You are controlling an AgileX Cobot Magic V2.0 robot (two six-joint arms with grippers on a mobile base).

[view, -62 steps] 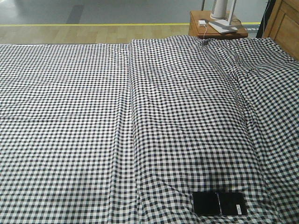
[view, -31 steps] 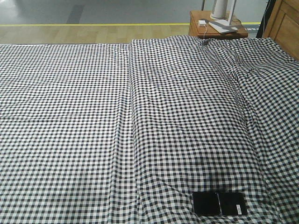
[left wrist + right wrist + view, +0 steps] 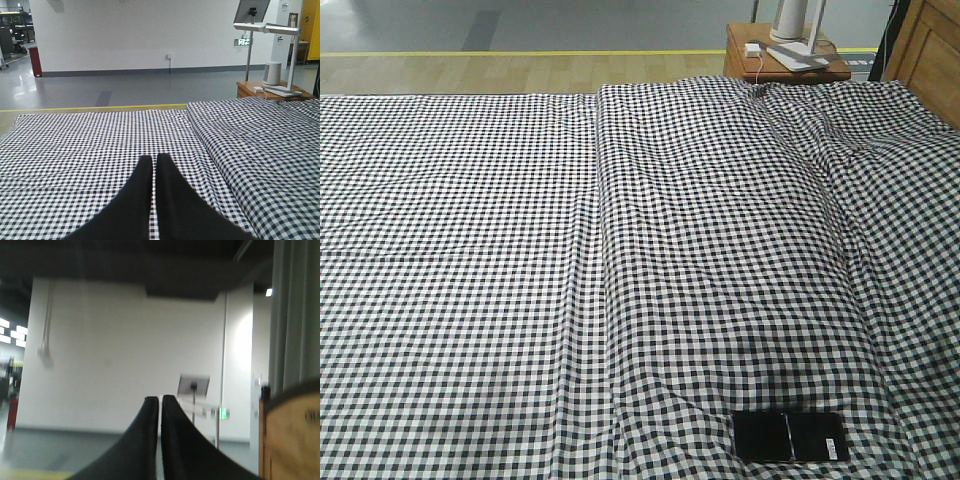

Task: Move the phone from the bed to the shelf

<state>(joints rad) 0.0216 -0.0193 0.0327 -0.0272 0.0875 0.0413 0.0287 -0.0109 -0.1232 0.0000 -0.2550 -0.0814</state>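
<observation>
Phone (image 3: 790,436): a flat glossy black rectangular slab with a pale crease line across its middle. It lies flat on the black-and-white gingham-sheeted bed (image 3: 470,250), at the near right edge of the front view. A small white sticker sits near the phone's right end; its print is too small to read.

Left tool (image 3: 154,159): the two black fingers are pressed together with nothing between them, held above the bed sheet.

Right tool (image 3: 160,400): the black fingers are likewise together and empty, raised against a white wall. That view is blurred. A light wooden panel (image 3: 290,435) at its right edge carries dark lettering that possibly begins "CHA".

Beyond the bed's far right corner stands a small orange-brown bedside desk (image 3: 740,62). It carries a white lamp base (image 3: 798,55) and a small white adapter (image 3: 752,48). A green illuminated wall sign (image 3: 244,42) is not legible.
</observation>
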